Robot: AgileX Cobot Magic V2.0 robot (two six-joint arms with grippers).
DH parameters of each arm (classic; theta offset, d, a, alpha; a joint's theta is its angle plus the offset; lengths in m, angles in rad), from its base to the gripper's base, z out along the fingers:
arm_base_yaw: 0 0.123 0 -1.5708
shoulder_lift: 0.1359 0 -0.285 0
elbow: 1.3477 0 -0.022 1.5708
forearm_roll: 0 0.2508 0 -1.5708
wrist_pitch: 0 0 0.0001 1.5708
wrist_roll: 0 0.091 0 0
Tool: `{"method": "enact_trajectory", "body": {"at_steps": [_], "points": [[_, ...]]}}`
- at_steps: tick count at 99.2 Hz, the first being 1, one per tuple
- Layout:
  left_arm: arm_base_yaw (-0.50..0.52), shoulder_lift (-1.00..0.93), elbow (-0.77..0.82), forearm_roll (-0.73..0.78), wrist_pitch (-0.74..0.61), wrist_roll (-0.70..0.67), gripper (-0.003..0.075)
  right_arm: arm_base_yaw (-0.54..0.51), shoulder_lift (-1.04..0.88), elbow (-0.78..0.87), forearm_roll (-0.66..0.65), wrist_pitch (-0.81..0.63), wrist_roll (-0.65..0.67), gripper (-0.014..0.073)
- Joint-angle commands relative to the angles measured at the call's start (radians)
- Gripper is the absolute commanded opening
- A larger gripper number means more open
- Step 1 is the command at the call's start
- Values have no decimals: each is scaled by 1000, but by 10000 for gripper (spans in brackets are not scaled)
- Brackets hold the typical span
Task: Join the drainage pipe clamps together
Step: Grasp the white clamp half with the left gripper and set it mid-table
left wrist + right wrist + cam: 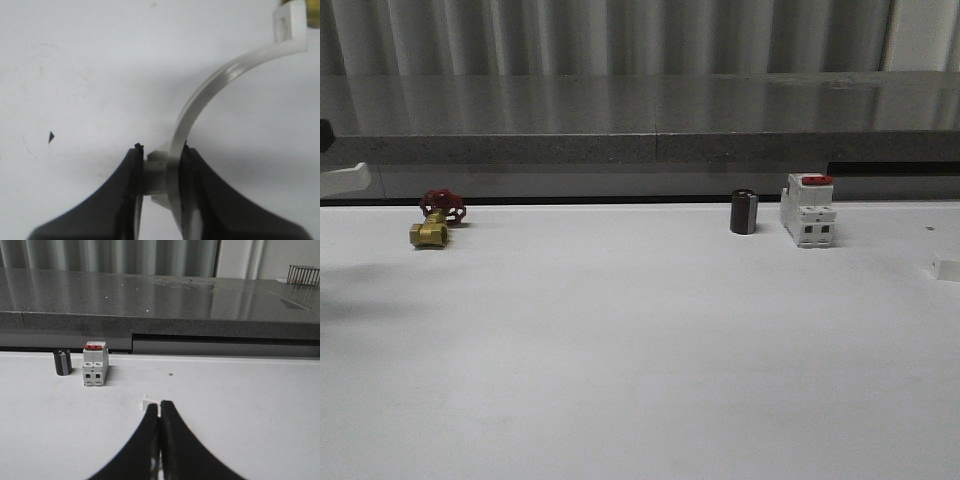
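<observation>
A white semicircular pipe clamp (pixel 200 107) arcs from lower centre to the upper right of the left wrist view, its lower tab pinched between the left gripper (pixel 162 175) fingers. The right gripper (pixel 159 412) sits at lower centre of its view, fingers pressed together, with a small white block (pixel 148 402) just behind the tips; a breaker (pixel 95 364) and black cylinder (pixel 62 361) stand at mid-left.

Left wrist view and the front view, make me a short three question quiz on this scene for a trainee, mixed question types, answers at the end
1. True or false: the left gripper is shut on a white semicircular clamp band.
2. On the table, what stands directly beside the white breaker with the red switch?
A. brass valve with a red handwheel
B. small dark cylinder
C. blue cup
3. Fill in: the right gripper has its fingers pressed ______.

Key: 1 true; 2 B; 3 together, closed, with a small white piece just beyond the tips.
</observation>
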Motion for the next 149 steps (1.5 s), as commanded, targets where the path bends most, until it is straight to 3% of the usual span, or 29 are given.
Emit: {"method": "enact_trajectory", "body": {"at_steps": [1,21,54,63,73,111,123,140,149], "points": [[-67,-91,-15,-1,-3,-11,6,-1,-12,-15,-9,-79,-7,-67],[-257,-86,-21,-59,12,-20,6,-1,-12,-15,-9,-79,-7,-67],[-480,71,-139,-59,5,-309,6,-1,-12,-15,-9,-79,-7,-67],[-529,128,-184,24,7,-437,6,-1,-12,-15,-9,-79,-7,-67],[-557,176,-209,94,9,-619,6,-1,-12,-15,-9,-79,-7,-67],[-586,243,-240,30,34,-726,22,-1,-12,-15,-9,-79,-7,-67],[-586,248,-240,21,53,-710,122,-1,-12,-15,-9,-79,-7,-67],[-586,248,-246,19,53,-672,462,-1,-12,-15,-9,-79,-7,-67],[-584,234,-246,21,49,-638,507,-1,-12,-15,-9,-79,-7,-67]]}}
